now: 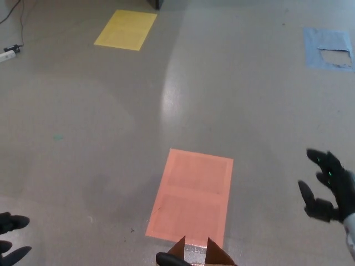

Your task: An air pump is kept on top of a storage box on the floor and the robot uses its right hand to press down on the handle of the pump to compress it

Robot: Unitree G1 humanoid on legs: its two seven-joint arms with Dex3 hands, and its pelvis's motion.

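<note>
At the bottom edge, only the top of the air pump (173, 259) shows as a black handle tip, with two brown box flaps (213, 254) and a silvery strip beside it. The box itself is cut off by the frame. My right hand (328, 185) hovers at the right edge, well to the right of the pump and above the floor, fingers spread and holding nothing. My left hand (11, 238) shows only as black fingertips at the bottom left corner.
An orange rectangle (191, 193) is marked on the grey floor just beyond the box. A yellow rectangle (125, 29) lies far back left, a torn blue patch (328, 48) far back right. A white power strip with cable (8, 54) sits at the left edge.
</note>
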